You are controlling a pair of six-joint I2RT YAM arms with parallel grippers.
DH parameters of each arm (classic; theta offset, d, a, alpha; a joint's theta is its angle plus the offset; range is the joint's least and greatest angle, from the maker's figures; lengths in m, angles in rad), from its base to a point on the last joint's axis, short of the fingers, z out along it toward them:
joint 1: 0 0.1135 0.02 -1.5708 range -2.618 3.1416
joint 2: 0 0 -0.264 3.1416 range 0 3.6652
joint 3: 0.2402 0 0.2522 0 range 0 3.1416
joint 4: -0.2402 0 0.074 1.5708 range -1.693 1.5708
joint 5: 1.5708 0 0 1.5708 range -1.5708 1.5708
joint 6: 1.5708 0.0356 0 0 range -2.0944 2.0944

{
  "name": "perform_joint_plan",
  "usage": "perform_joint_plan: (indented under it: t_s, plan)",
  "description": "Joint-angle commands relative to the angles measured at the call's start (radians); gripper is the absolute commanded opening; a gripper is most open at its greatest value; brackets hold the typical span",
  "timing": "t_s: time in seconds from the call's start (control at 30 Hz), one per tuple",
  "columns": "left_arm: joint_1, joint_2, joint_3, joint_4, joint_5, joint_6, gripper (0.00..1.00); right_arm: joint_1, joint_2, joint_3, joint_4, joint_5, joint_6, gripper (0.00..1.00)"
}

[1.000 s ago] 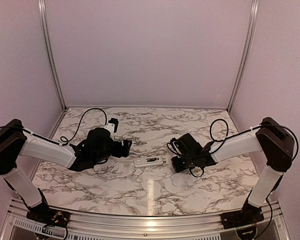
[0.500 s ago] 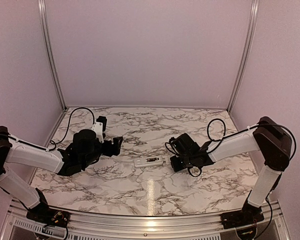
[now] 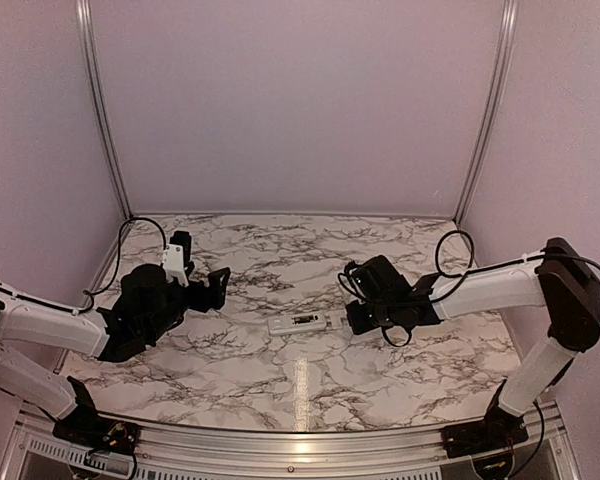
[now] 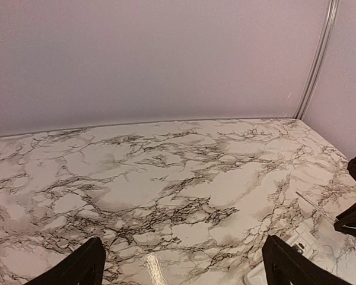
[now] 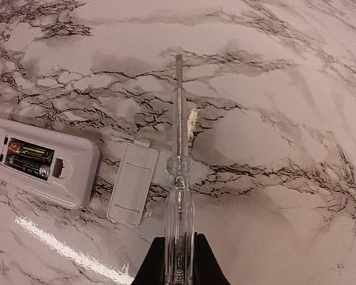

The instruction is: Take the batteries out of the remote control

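Beside the remote control (image 5: 44,169), right gripper (image 5: 179,261) clamps a screwdriver (image 5: 179,190).

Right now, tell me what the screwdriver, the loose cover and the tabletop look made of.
The screwdriver: clear glossy plastic handle, see-through; dull grey metal shaft. The loose cover: matte white plastic, apparently, with a moulded latch tab. The tabletop: marble-patterned, glossy with a glare streak; stone or printed laminate, cannot tell.
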Motion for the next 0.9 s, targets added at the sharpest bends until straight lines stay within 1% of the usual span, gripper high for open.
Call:
perform_joint_plan:
  t_s: [0.0, 0.1, 0.23, 0.37, 0.5, 0.7, 0.87]
  plan:
    - [0.025, -0.014, -0.019, 0.058, 0.058, -0.002, 0.96, 0.007, -0.071, 0.0, 0.015, 0.02, -0.032, 0.0]
    - [0.045, -0.004, -0.018, 0.077, 0.168, -0.026, 0.97, 0.007, -0.117, -0.021, 0.068, -0.002, -0.067, 0.0]
    - [0.068, 0.022, -0.009, 0.109, 0.37, -0.06, 0.96, 0.007, -0.192, -0.072, 0.165, -0.07, -0.146, 0.0]
    - [0.092, 0.052, 0.005, 0.149, 0.591, -0.096, 0.94, 0.009, -0.264, -0.118, 0.256, -0.139, -0.212, 0.0]
    - [0.112, 0.087, 0.011, 0.202, 0.761, -0.134, 0.91, 0.022, -0.312, -0.149, 0.302, -0.188, -0.258, 0.0]
    - [0.122, 0.161, 0.036, 0.29, 0.991, -0.181, 0.85, 0.085, -0.345, -0.178, 0.347, -0.239, -0.329, 0.0]
    - [0.134, 0.231, 0.067, 0.363, 1.112, -0.272, 0.79, 0.116, -0.352, -0.191, 0.368, -0.268, -0.351, 0.0]
